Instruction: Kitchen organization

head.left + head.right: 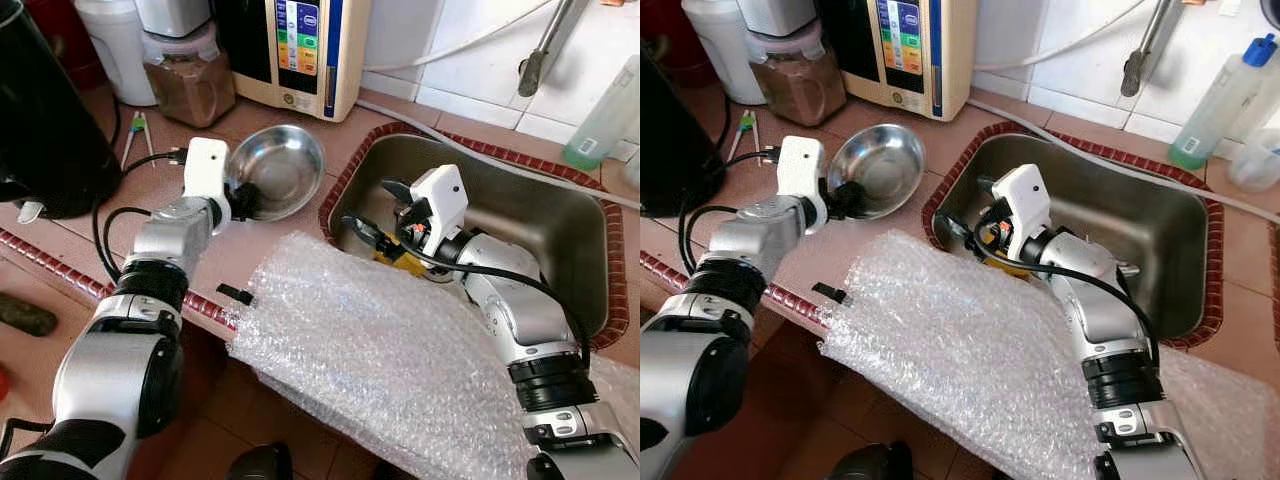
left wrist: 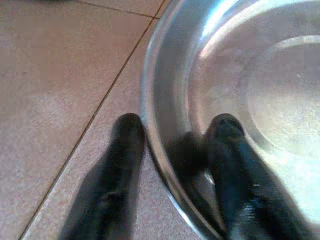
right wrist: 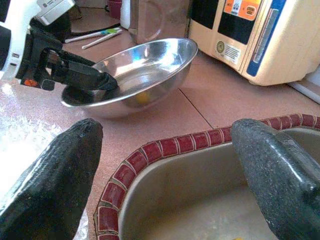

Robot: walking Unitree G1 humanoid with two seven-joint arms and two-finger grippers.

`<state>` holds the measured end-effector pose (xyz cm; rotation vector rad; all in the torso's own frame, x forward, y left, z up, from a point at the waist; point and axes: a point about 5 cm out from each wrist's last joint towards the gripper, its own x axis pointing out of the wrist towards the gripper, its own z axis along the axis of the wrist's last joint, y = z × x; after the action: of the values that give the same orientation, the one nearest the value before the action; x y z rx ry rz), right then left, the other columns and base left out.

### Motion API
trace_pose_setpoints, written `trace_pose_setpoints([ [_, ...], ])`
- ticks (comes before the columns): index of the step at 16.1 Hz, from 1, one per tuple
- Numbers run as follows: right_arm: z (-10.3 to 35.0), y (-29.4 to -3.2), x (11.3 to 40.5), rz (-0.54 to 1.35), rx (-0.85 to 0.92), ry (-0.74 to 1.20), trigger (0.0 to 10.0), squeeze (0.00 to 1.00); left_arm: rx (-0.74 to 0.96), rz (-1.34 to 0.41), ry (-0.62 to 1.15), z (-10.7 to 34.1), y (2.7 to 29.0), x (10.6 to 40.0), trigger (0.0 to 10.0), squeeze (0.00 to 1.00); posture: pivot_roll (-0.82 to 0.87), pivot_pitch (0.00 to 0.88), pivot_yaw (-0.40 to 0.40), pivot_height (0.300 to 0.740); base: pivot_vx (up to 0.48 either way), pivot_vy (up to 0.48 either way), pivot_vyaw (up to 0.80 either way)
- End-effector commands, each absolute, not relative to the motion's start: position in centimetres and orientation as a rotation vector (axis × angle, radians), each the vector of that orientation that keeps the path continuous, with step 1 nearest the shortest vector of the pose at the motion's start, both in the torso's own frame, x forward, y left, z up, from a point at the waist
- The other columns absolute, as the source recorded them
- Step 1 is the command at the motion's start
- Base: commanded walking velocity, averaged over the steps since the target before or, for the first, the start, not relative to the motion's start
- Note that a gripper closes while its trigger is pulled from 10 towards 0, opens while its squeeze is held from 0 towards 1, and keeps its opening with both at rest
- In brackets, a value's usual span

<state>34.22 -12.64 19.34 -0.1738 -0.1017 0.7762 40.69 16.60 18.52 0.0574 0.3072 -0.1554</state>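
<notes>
Left gripper (image 2: 175,145) pinches the rim of the round shiny steel bowl (image 1: 280,168), center-left on the reddish tiled counter (image 1: 255,250). Right gripper (image 3: 165,165) hangs wide open above the rectangular steel sink (image 1: 540,215). A crumpled clear bubble wrap sheet (image 1: 380,350) crowds the lower middle, and the cream water purifier (image 1: 300,50) stands just behind the bowl.

Sitting tilted on the reddish tiled counter (image 1: 150,180), beside the sink (image 1: 560,230): a round, shiny stainless-steel bowl (image 1: 280,170) (inside looking bare), near rim being pinched between the left gripper's (image 2: 175,145) black fingers, one inside, one outside.
</notes>
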Motion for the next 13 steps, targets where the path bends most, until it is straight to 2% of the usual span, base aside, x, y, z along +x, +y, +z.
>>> trace_pose_setpoints([
  [1,19.5,-12.3,34.1,0.808,-0.198,-0.105,10.0,0.44,0.03,-0.159,0.345,17.6,16.7,40.4,10.0,1.0,0.05,0.143,0.042,0.74,0.0,0.0,0.0],
  [7,18.2,-11.0,32.8,0.929,-0.208,-0.055,10.0,0.43,-0.091,-0.095,0.295,18.7,16.5,40.7,10.0,1.0,0.03,0.132,0.042,0.74,0.0,0.0,0.0],
  [10,17.9,-11.8,33.4,0.848,-0.226,-0.063,10.0,0.43,-0.085,-0.075,0.276,19.2,16.6,40.9,10.0,1.0,0.03,0.128,0.041,0.74,0.0,0.0,0.0],
  [11,18.3,-12.4,33.9,0.766,-0.197,-0.084,10.0,0.43,-0.08,-0.086,0.246,19.5,16.5,40.9,10.0,0.31,0.03,0.125,0.042,0.74,0.0,0.0,0.0],
  [12,18.4,-12.5,34.0,0.743,-0.184,-0.093,10.0,0.43,-0.065,-0.09,0.232,19.7,16.3,40.9,10.0,0.0,0.03,0.125,0.043,0.74,0.0,0.0,0.0],
  [13,18.5,-12.6,34.0,0.727,-0.17,-0.098,10.0,0.43,-0.06,-0.094,0.224,19.9,16.1,41.0,10.0,0.0,0.03,0.123,0.044,0.74,0.0,0.0,0.0],
])
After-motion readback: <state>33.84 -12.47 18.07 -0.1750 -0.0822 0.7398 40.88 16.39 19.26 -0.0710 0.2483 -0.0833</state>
